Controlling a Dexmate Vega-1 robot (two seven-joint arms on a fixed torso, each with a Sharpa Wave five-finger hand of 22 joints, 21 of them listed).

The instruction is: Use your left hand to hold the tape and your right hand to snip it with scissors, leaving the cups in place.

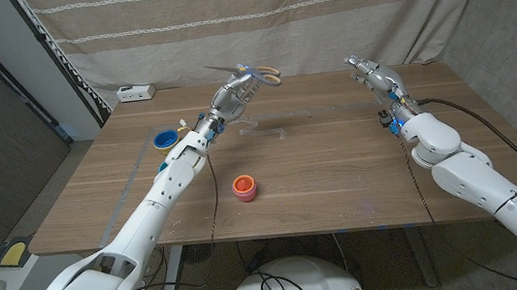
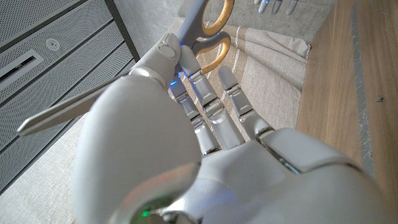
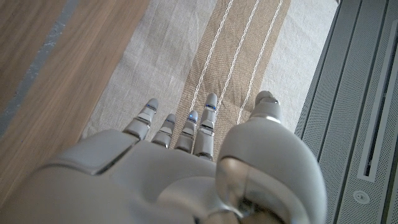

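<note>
The scissors with yellow-tan loop handles and long grey metal blades [image 1: 242,72] were in the left robot hand [image 1: 233,95], raised above the far part of the wooden tabletop [image 1: 339,165]. In the left wrist view the left robot hand [image 2: 205,118] had its fingers [image 2: 202,93] closed around the scissors [image 2: 205,37] near the pivot, with the handles past the fingertips and the closed blades pointing back the other way along the thumb side.

The right robot hand [image 1: 367,70] was held up over the far right part of the tabletop, well apart from the scissors. In the right wrist view the right robot hand [image 3: 186,162] held nothing, its fingers [image 3: 208,118] extended and slightly apart, pointing toward the striped beige curtain [image 3: 236,56] behind the tabletop.

No roll of tape could be made out clearly; a faint pale streak lay on the wood near the tabletop's middle, too blurred to identify.

A small orange-red plastic cup [image 1: 245,187] stood on the near middle of the tabletop. A blue plastic cup [image 1: 166,138] stood toward the left edge, just beside the left forearm. A white power strip [image 1: 134,93] lay at the far left corner
</note>
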